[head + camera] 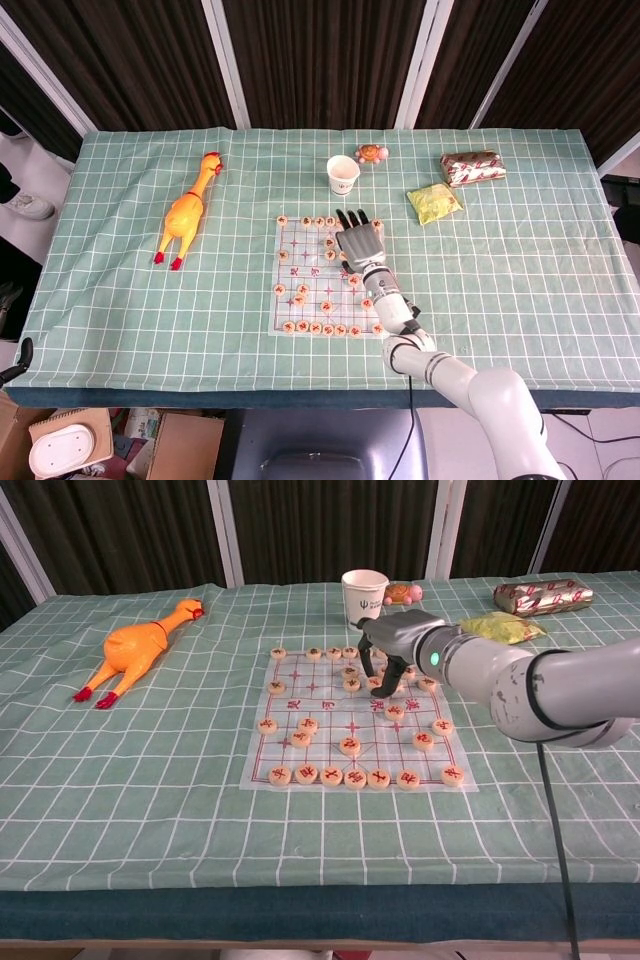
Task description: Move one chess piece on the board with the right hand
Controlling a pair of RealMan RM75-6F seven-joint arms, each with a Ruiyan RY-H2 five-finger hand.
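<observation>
Chest view shows the right hand (392, 640) low over the far side of the board (300, 705), in the upper middle of the frame. Its fingers (366, 664) point down and are partly curled. The tips sit right at a chess piece (376, 682) in the far rows. I cannot tell if they pinch that piece or only touch it, because the hand hides the tips.

Things could go wrong from here, I think. Other pieces lie just beside this one, so a small slip could knock them out of place. The board looks like a thin sheet on the counter (150, 780) cloth. A hard push could drag or wrinkle it and shift every piece. If the fingers close off to one side, the flat round piece could flip or slide away. The paper cup (364, 599) stands near, just past the far edge of the board, so a high swing of the arm could tip it.

Head view shows the same hand (360, 240) from above, at the right part of the board near the middle of the frame. The left hand shows only in the head view, at the lower left edge.
</observation>
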